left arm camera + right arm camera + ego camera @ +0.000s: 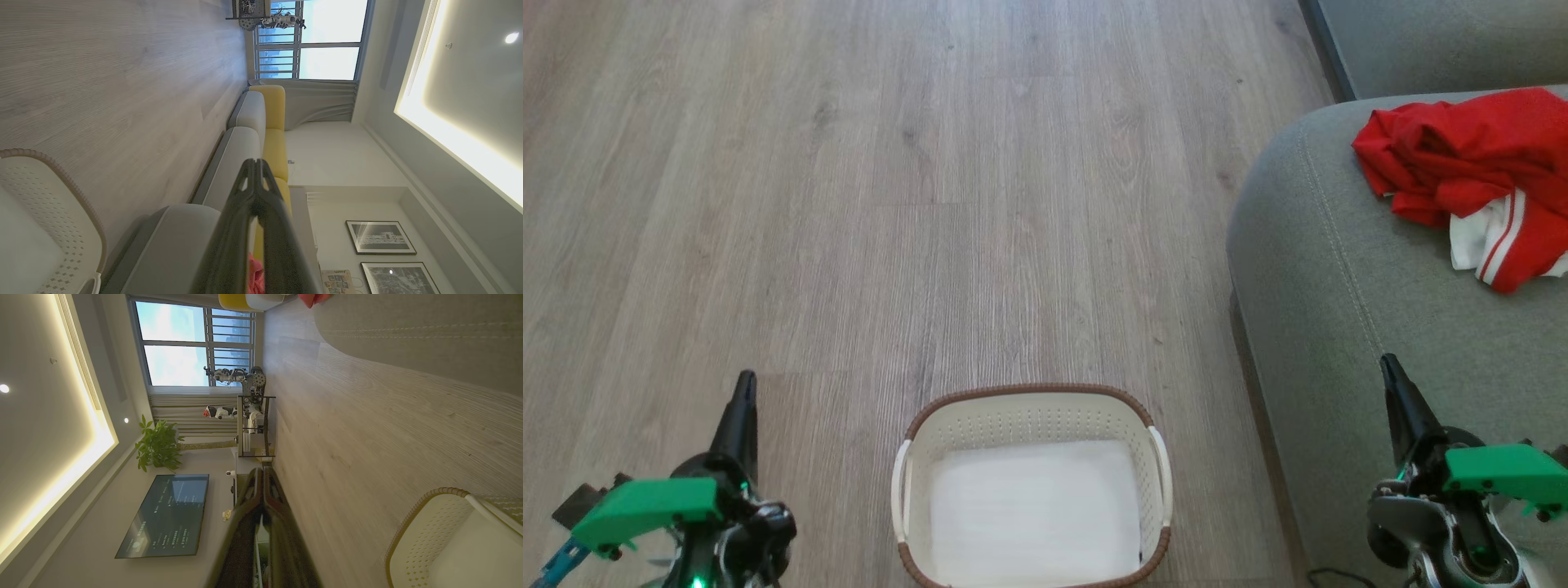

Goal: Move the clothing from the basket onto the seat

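The red clothing [1474, 167], with a white striped panel showing, lies bunched on the grey-green seat [1347, 269] at the right. On the floor at bottom centre stands the cream basket [1033, 408], brown-rimmed, with only its white base showing inside. My left gripper [745, 380] is at the lower left over the floor, shut and holding nothing. At the lower right my right gripper [1388, 363] hangs over the seat's front, also shut and holding nothing. The left wrist view shows the basket [45, 212], the seat [171, 245] and a scrap of clothing [255, 277] behind the shut fingers [255, 163].
Wood floor [890, 204] stretches ahead and to the left. A second grey cushion [1445, 41] sits at the top right. The right wrist view shows a wall screen [167, 514], a plant [157, 445] and a rack [253, 424] by the window.
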### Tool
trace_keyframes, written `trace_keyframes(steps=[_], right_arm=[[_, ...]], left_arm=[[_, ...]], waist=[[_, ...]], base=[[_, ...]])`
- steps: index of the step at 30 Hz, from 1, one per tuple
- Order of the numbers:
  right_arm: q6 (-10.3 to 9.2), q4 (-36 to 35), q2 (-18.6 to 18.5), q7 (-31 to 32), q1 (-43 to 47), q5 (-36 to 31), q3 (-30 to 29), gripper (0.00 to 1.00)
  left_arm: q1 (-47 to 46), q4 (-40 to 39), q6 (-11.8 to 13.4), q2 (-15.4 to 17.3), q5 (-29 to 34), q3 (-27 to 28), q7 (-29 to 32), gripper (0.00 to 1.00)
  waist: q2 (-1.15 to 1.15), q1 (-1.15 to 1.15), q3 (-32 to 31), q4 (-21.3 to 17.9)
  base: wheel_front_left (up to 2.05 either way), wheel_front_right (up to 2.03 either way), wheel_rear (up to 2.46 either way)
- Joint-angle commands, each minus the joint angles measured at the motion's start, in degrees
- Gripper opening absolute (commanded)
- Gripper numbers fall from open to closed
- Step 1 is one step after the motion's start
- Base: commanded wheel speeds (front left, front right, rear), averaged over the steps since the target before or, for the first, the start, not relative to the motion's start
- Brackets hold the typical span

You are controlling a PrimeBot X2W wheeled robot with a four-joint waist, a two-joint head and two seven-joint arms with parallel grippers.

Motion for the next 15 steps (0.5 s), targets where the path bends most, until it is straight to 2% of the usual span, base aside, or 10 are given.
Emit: trace_keyframes(steps=[1,15], right_arm=[[-0.01,-2.42,-0.24,0.79,-3.04,1.81,0.77,0.0],[-0.01,-2.42,-0.23,0.8,-3.04,1.85,0.77,0.0]], left_arm=[[-3.53,-1.48,-0.84,0.26,-1.6,2.76,0.63,0.0],[-3.55,-1.48,-0.85,0.16,-1.52,2.91,0.75,0.0]], waist=[[0.0,0.0,0.03,-0.02],[0.0,0.0,0.03,-0.02]], base=[[0.0,0.0,0.0],[0.0,0.0,0.0]])
